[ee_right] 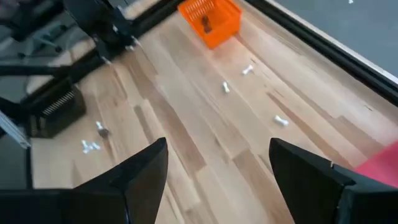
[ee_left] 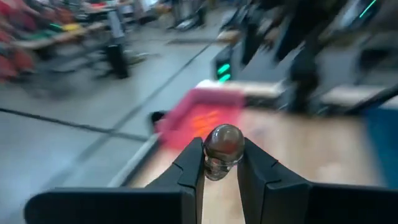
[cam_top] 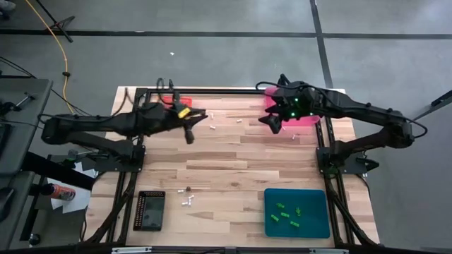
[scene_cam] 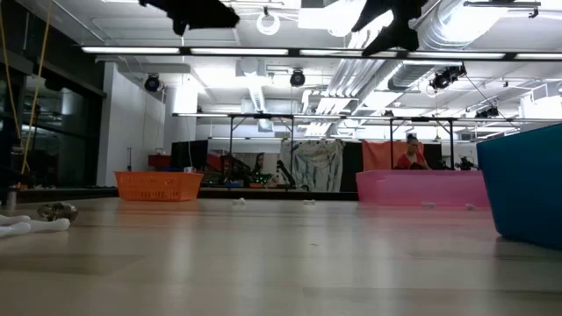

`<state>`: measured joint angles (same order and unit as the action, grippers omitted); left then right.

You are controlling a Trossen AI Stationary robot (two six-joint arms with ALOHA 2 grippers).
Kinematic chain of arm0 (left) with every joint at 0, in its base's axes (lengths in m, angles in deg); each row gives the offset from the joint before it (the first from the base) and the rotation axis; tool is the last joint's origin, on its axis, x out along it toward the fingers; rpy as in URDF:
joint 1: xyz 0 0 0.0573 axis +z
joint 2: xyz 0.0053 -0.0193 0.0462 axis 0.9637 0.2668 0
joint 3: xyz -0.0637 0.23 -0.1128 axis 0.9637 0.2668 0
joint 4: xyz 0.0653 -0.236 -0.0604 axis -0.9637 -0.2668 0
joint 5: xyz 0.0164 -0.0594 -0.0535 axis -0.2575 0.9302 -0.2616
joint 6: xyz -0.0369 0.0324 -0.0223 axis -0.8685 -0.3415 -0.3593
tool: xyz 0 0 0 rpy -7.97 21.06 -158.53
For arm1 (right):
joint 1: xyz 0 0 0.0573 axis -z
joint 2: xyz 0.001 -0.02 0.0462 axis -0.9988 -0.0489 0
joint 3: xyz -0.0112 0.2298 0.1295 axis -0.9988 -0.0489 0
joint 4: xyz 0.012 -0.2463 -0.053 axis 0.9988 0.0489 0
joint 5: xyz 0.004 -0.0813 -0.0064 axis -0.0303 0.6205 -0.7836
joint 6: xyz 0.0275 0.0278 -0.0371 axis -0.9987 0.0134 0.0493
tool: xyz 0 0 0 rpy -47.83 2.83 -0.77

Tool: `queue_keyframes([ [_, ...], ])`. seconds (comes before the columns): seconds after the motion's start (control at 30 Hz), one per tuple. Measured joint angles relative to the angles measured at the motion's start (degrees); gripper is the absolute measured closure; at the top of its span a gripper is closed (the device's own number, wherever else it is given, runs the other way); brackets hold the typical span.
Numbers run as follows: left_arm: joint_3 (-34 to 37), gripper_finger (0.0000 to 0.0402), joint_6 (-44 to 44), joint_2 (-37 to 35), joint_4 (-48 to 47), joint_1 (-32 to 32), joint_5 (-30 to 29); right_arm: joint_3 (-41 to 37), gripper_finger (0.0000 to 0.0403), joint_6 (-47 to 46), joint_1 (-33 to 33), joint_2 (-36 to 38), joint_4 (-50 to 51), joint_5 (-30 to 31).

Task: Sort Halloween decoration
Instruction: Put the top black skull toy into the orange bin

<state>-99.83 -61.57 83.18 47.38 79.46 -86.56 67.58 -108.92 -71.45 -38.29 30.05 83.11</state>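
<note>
Green trinkets (cam_top: 286,214) lie in the teal tray (cam_top: 318,224) at the near edge, with the black tray (cam_top: 150,211) to its left and white bits (cam_top: 188,200) between them. Farther back, the left gripper (cam_top: 189,132) pinches a dark brown skull bead (ee_left: 222,149) near the orange tray (ee_right: 211,20). Beside the pink tray (cam_top: 307,121), the right gripper (cam_top: 270,124) hangs with fingers spread wide and empty. More white bits (ee_right: 249,70) dot the far boards.

A pale wooden desk (cam_top: 233,159) carries an orange tray (cam_top: 185,104) and a pink tray (cam_top: 305,118) at the far edge, black (cam_top: 150,210) and teal (cam_top: 296,212) trays near, and scattered white trinkets (cam_top: 212,128).
</note>
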Motion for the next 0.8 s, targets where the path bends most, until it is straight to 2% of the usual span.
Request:
queue_keyframes([
  [0.17,3.2,0.0357,-14.9,-6.8,5.0,2.3,12.4,-3.4,0.0130,2.4,0.0,0.0,-5.1,0.6],
  [0.3,3.2,0.0357,-22.7,-9.9,7.9,5.5,22.2,-4.4,0.0130,5.1,-1.2,0.0,-14.3,-0.2],
  [0.4,3.2,0.0357,-26.2,-10.7,8.9,7.2,26.4,-4.5,0.0132,8.9,-3.4,-0.2,-22.6,-0.8],
  [0.6,3.2,0.0357,-25.1,-9.9,8.9,7.7,27.3,-4.5,0.0138,24.6,-7.9,-2.0,-29.5,-0.2],
  [0.8,3.1,0.0357,-21.7,-8.3,8.8,6.6,27.2,-4.4,0.0146,21.6,-10.5,-3.4,-31.7,2.1],
])
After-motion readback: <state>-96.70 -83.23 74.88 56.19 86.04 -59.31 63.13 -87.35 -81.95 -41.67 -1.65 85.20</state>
